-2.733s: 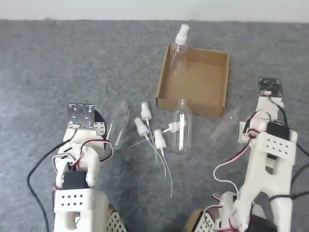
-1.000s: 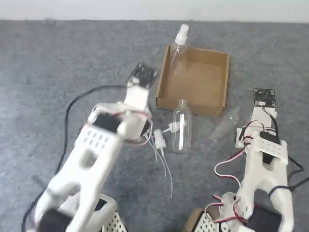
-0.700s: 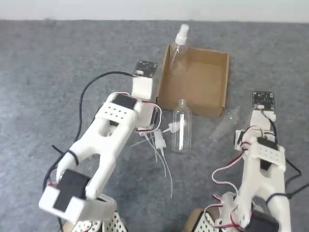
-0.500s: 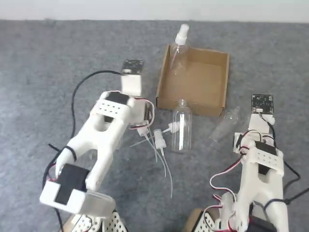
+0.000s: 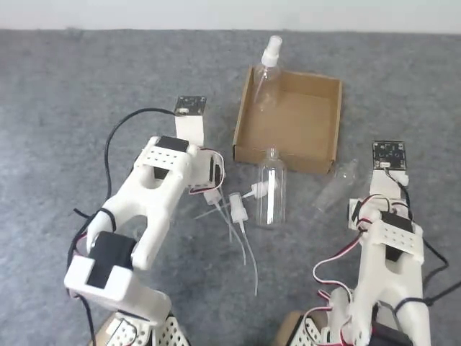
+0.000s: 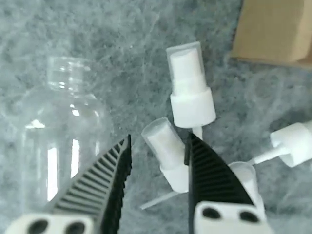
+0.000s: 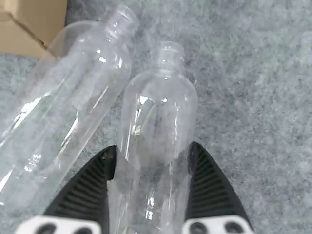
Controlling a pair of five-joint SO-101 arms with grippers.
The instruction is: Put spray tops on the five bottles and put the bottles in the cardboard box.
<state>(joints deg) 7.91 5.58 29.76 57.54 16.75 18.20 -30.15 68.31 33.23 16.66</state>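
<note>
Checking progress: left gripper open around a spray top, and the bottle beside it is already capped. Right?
No: the bottle beside the left gripper has a bare, open neck, as the left wrist view shows. The gripper is open around a spray top.

Edges crop bottle (image 6: pixel 58 131) in L wrist view, box-side bottle (image 7: pixel 63 97) & neighbour bottle (image 7: pixel 156 126) in R wrist view.

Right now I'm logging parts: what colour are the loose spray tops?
White; spray tops show best in the left wrist view.
</note>
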